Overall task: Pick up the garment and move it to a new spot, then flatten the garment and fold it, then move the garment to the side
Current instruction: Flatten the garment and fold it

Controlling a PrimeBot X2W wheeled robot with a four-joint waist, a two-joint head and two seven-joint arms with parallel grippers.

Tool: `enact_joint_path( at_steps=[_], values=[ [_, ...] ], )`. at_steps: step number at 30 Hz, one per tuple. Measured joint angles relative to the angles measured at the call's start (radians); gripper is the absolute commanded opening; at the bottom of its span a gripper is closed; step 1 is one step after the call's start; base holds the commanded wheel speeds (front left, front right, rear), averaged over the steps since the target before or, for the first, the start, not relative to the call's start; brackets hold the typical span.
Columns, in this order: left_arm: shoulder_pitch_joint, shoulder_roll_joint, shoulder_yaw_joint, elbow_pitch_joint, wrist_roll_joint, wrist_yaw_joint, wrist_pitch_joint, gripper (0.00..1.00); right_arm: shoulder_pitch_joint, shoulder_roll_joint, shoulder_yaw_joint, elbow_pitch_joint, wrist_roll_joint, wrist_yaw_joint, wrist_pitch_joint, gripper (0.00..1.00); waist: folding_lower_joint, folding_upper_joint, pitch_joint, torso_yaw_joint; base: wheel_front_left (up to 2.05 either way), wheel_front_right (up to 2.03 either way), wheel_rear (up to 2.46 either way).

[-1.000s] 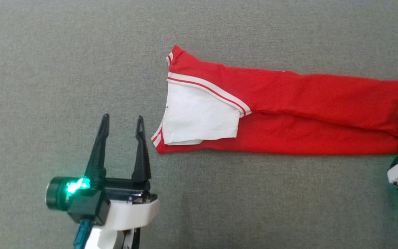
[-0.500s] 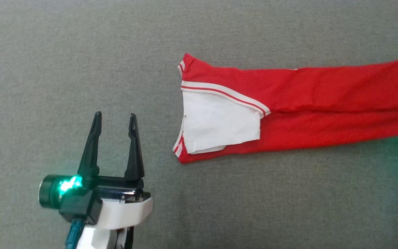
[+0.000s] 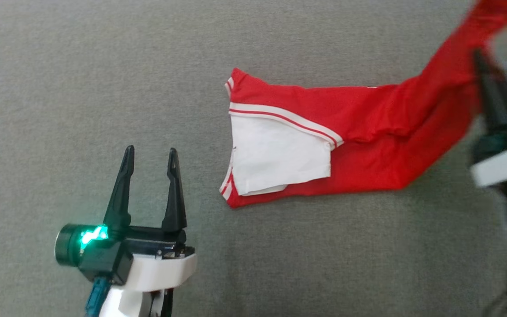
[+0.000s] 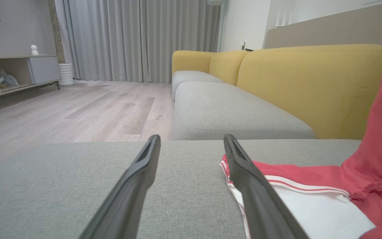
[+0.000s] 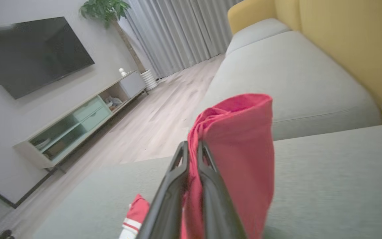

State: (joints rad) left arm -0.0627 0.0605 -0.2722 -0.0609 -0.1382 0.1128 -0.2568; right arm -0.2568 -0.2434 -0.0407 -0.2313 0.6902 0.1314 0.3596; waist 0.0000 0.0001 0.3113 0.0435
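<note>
Head view: the red-and-white garment (image 3: 359, 145) lies across the grey seat (image 3: 104, 66), its right end raised off it, pinched in the closed right hand (image 3: 481, 57). The left hand (image 3: 150, 154) gapes empty near the white end. Left wrist view: fingers spread, garment at right. Right wrist view: a red fold gripped between the fingers.
</note>
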Motion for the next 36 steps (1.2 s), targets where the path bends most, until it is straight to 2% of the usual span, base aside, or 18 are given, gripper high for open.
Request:
enact_joint_path(
  at_steps=[4, 8, 16, 17, 18, 19, 23, 26, 27, 28, 33, 36],
  values=[
    [0.000, -0.004, -0.001, 0.006, 0.000, -0.008, 0.000, 1.00, -0.050, 0.067, 0.135, 0.009, -0.024, 0.000, 0.012, 0.00, 0.0000, 0.0000, 0.002, 0.023, 0.00, 0.00, 0.00],
    [-0.001, -0.006, -0.003, 0.010, 0.000, -0.007, 0.000, 1.00, -0.066, 0.116, 0.256, 0.078, -0.032, 0.000, 0.011, 0.00, 0.0000, 0.0000, 0.008, 0.053, 0.00, 0.00, 0.00],
    [-0.006, -0.008, -0.016, 0.010, -0.006, -0.006, 0.000, 1.00, -0.067, 0.162, 0.454, 0.259, -0.040, 0.000, -0.045, 0.00, 0.0000, 0.0000, 0.031, 0.104, 0.00, 0.00, 0.00],
    [-0.010, -0.008, -0.018, 0.010, -0.010, -0.006, 0.000, 1.00, -0.069, 0.167, 0.466, 0.284, -0.040, 0.000, -0.059, 0.35, 0.0000, 0.0000, 0.034, 0.108, 0.00, 0.00, 0.00],
    [-0.014, -0.008, -0.020, 0.010, -0.012, -0.002, 0.000, 1.00, -0.072, 0.168, 0.480, 0.311, -0.040, 0.000, -0.071, 1.00, 0.0000, 0.0000, 0.035, 0.113, 0.00, 0.00, 0.00],
    [-0.017, -0.008, -0.025, 0.010, -0.012, 0.002, 0.000, 1.00, -0.084, 0.168, 0.500, 0.345, -0.021, 0.000, -0.114, 1.00, 0.0001, 0.0000, 0.037, 0.119, 0.00, 0.00, 0.00],
    [-0.017, -0.008, -0.033, 0.021, -0.019, 0.010, 0.000, 1.00, -0.109, 0.170, 0.556, 0.351, 0.068, 0.000, -0.210, 1.00, 0.0000, 0.0000, 0.021, 0.124, 0.00, 0.00, 0.00],
    [-0.016, -0.009, -0.029, 0.024, -0.020, 0.011, 0.000, 1.00, -0.123, 0.165, 0.547, 0.336, 0.056, 0.000, -0.284, 1.00, 0.0000, 0.0000, 0.002, 0.118, 0.00, 0.00, 0.00],
    [-0.015, -0.009, -0.025, 0.024, -0.020, 0.011, 0.000, 1.00, -0.124, 0.150, 0.541, 0.327, 0.035, 0.000, -0.315, 1.00, 0.0000, 0.0000, -0.006, 0.114, 0.00, 0.00, 0.00],
    [-0.009, -0.009, -0.014, 0.024, -0.020, 0.011, 0.000, 1.00, -0.121, 0.106, 0.510, 0.318, 0.001, 0.000, -0.376, 1.00, -0.0001, 0.0000, -0.022, 0.103, 0.00, 0.00, 0.00],
    [0.031, -0.009, 0.016, 0.029, -0.018, 0.009, 0.000, 1.00, -0.063, 0.001, 0.447, 0.305, -0.006, 0.000, -0.527, 1.00, -0.0001, 0.0000, -0.065, 0.064, 0.00, 0.00, 0.00],
    [0.053, -0.009, 0.022, 0.030, -0.017, 0.009, 0.000, 1.00, 0.007, -0.044, 0.413, 0.324, -0.003, 0.000, -0.581, 1.00, -0.0001, 0.0000, -0.092, 0.039, 0.00, 0.00, 0.00]
  ],
)
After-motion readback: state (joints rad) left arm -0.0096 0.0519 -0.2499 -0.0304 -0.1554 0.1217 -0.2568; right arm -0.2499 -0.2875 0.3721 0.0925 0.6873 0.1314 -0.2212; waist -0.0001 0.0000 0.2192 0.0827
